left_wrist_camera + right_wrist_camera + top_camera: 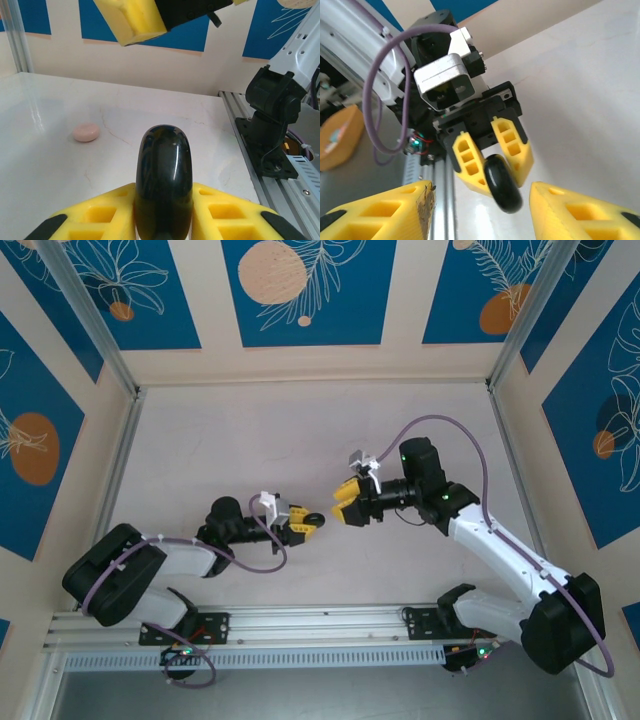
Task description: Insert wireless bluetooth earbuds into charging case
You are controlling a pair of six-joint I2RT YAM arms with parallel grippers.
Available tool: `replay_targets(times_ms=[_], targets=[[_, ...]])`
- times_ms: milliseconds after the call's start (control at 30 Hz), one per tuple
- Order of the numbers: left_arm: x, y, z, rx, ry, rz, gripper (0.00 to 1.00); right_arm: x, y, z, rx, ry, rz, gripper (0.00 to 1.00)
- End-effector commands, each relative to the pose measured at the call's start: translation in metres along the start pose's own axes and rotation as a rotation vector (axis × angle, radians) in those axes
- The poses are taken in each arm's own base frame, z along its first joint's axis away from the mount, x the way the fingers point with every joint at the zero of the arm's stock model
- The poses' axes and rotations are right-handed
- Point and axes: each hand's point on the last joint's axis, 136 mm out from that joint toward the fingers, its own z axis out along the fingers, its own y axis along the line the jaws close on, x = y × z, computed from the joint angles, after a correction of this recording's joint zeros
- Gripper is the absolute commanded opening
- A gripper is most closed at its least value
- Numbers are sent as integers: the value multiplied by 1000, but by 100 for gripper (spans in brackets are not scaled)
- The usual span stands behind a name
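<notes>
Gloss on the black charging case (163, 180), clamped in the left gripper (305, 525), tells us it is hard, light and slippery, best held across its broad faces; the right gripper (347, 508) hovers just beside it, jaws apart, a pink case (86, 132) farther off.

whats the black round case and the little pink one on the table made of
Black case: likely hard glossy plastic, since it mirrors sharp highlights and reflections. Pink case: probably matte or satin plastic, softly shaded with no glare, though it is too small to be sure.
</notes>
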Motion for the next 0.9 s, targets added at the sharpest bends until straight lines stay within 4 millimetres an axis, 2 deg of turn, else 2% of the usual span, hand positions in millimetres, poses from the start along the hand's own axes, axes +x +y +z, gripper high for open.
replay_targets(times_ms=[0,167,267,867], targets=[[-10,-15,-2,58,-32,61,28,17,-2,-1,10,45,-215,53],[-11,-19,-2,72,-39,76,28,28,1,7,-13,50,-395,50],[-12,-20,-2,77,-39,80,28,31,1,15,-36,65,-433,49],[-13,-20,-3,68,-29,90,28,35,1,45,-169,103,-378,42]])
